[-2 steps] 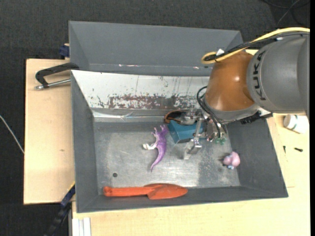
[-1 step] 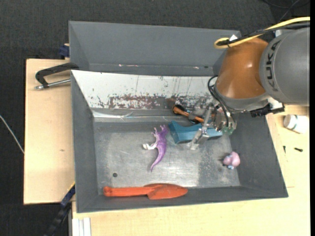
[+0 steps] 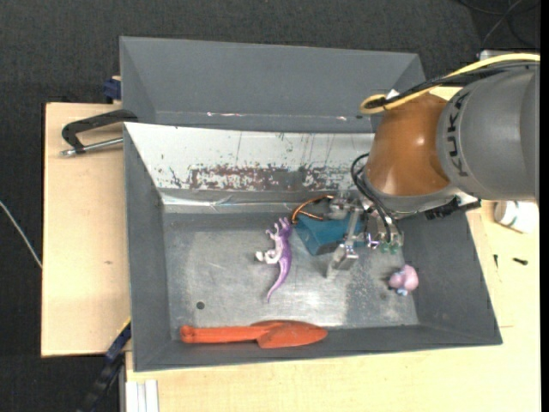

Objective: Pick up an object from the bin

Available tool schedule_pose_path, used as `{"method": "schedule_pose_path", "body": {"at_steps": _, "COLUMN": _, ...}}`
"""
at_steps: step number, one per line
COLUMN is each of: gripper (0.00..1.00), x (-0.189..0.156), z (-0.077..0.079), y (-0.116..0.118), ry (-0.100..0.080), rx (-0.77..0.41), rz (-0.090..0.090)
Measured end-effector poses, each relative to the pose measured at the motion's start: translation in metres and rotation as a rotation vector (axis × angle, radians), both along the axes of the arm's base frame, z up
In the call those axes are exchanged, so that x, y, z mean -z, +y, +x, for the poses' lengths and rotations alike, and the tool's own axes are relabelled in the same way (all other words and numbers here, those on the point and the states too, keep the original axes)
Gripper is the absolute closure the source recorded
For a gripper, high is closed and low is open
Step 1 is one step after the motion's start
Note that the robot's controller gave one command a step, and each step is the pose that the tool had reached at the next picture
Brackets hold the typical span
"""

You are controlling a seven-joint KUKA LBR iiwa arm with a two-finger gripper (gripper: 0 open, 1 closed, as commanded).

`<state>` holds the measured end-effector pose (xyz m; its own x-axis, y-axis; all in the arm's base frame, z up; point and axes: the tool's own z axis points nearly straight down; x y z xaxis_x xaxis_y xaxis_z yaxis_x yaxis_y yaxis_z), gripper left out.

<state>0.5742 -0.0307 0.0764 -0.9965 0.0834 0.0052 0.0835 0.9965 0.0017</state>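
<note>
My gripper [image 3: 346, 254] hangs low over the bin floor, right of the middle, under the orange wrist cover. A blue blocky thing [image 3: 316, 233] sits just to its left, touching or very close to it; I cannot tell whether it is held. A purple toy lizard [image 3: 280, 257] lies left of that, stretched along the floor with its tail toward the front. A small pink toy [image 3: 402, 279] rests to the gripper's right, near the right wall.
A long orange spatula-like tool [image 3: 257, 335] lies along the front wall. The arm and its cables cover the bin's back right corner. Bare floor spreads across the left half.
</note>
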Motion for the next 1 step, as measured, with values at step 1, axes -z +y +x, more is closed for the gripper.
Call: {"method": "schedule_pose_path", "body": {"at_steps": 1, "gripper": 1.0, "x": 0.0013, "z": 0.0091, "y": -0.0157, "ry": -0.01, "rx": 0.169, "rz": 0.003}}
